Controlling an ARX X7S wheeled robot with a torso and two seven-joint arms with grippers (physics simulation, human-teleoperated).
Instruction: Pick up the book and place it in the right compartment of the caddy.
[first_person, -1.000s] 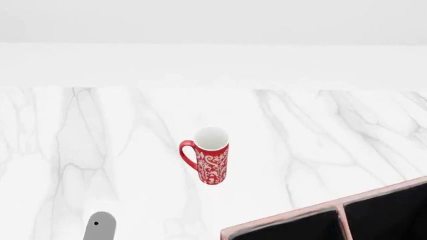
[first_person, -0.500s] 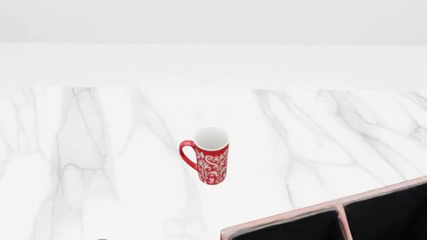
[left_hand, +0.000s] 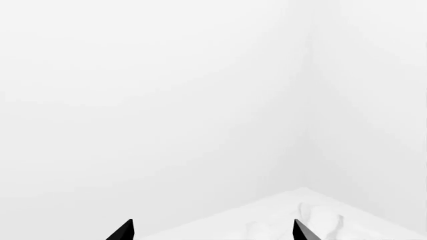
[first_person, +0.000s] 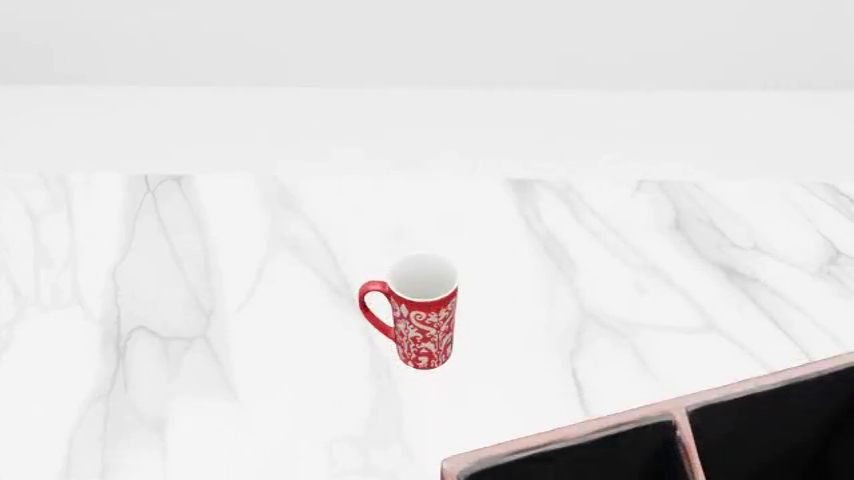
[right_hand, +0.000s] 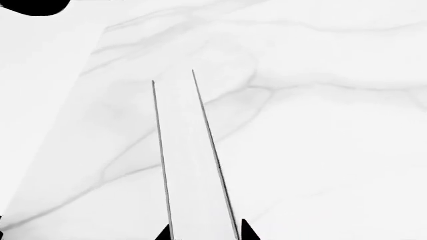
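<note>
Left gripper withdrawn — book within right gripper.

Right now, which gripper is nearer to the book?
Right. The right gripper clamps the book between its fingertips; the left gripper is open, facing a blank wall, no book in its view.

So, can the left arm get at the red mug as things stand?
Probably yes, though not at once. The red mug stands alone on the marble counter. But the left gripper, fingers apart, faces a bare wall and is outside the head view.
</note>
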